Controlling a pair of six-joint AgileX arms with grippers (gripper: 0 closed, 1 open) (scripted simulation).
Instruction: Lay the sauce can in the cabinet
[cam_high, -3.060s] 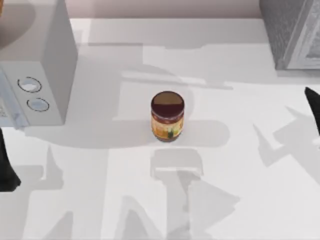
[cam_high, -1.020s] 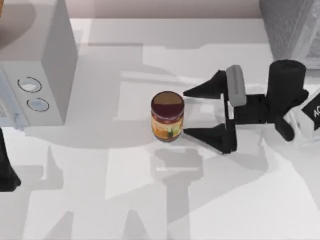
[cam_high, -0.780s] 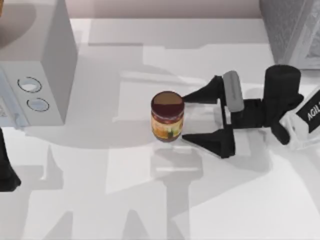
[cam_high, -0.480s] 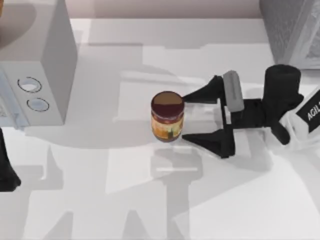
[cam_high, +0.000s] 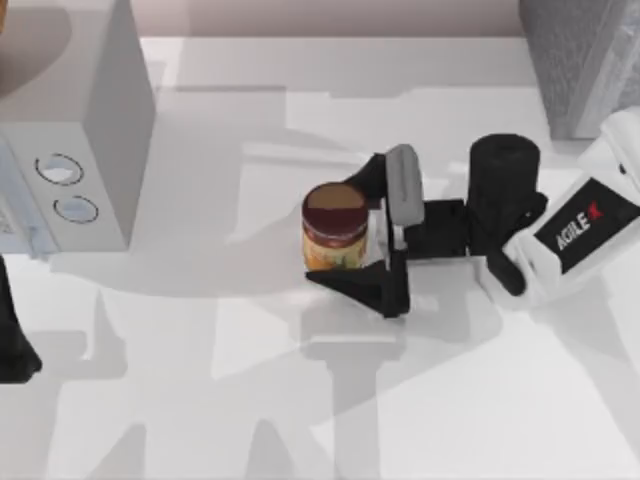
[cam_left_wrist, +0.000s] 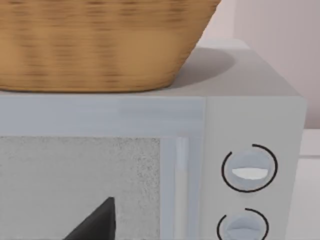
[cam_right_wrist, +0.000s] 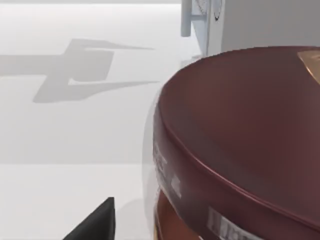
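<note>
Right hand (cam_high: 345, 233): you have it reaching in from the table's right side, its two fingers spread apart with the sauce can between them, one finger on the far side of the lid and one low on the near side; neither looks pressed on the label yet.
Sauce can (cam_high: 335, 228): it stands upright near the middle of the table (cam_high: 200, 400), maroon lid up; in the right wrist view that lid (cam_right_wrist: 240, 125) looms very close.
Left hand (cam_high: 15, 340): you have it parked at the table's left edge, by the microwave; whether its fingers are apart or together you cannot tell.
Step in hand: the grasp, as you can judge it; the approach looks done and the squeeze not yet made.
Next move: you probably need to bring the fingers together squarely on the can's sides, lift it, then carry it toward the grey cabinet (cam_high: 585, 60) at the far right corner.
Count: one sauce can, one microwave (cam_high: 70, 130) with two round knobs (cam_left_wrist: 249, 168), one wicker basket (cam_left_wrist: 100, 45) on top of it, one cabinet, two arms.
</note>
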